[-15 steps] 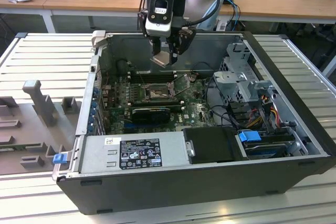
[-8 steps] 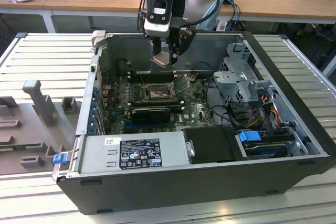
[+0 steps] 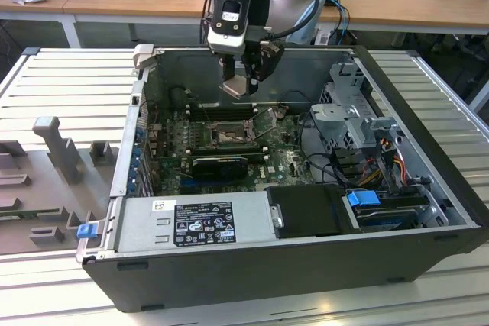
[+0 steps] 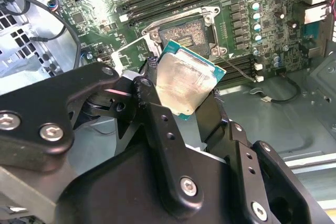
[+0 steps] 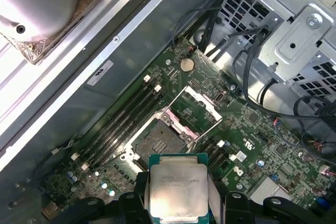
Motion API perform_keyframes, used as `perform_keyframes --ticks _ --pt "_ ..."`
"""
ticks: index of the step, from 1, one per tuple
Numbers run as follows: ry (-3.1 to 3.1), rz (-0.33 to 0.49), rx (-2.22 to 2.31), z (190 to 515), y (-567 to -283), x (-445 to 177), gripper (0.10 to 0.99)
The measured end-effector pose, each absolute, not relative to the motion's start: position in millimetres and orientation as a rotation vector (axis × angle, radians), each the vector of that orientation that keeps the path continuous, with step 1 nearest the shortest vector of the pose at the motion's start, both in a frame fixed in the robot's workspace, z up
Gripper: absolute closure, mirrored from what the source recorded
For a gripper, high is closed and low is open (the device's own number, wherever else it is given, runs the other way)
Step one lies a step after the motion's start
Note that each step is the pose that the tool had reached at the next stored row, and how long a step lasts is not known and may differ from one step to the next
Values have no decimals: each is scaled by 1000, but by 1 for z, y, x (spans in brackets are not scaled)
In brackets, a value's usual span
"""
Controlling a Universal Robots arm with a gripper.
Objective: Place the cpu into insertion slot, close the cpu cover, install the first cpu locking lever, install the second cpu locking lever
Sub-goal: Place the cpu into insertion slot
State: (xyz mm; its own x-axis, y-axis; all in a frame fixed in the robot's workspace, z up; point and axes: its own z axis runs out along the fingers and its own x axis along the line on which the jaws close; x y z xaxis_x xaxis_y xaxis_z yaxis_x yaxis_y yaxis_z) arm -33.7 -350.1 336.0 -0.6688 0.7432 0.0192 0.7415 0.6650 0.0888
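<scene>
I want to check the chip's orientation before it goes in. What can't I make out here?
Underside of the cpu: faces away in both wrist views.
Side edges of the cpu: covered by the gripper, second wrist view.
Part of the slot: behind the cpu, second wrist view.
Slot pins: too small, exterior view.

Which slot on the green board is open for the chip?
The square insertion slot, its cpu cover flipped up, beside the long narrow memory slots.
</scene>
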Motion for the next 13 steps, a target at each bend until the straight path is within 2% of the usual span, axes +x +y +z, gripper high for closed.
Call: perform_keyframes --ticks 13 --pt "2799 138 1371 335 -350 -34 553"
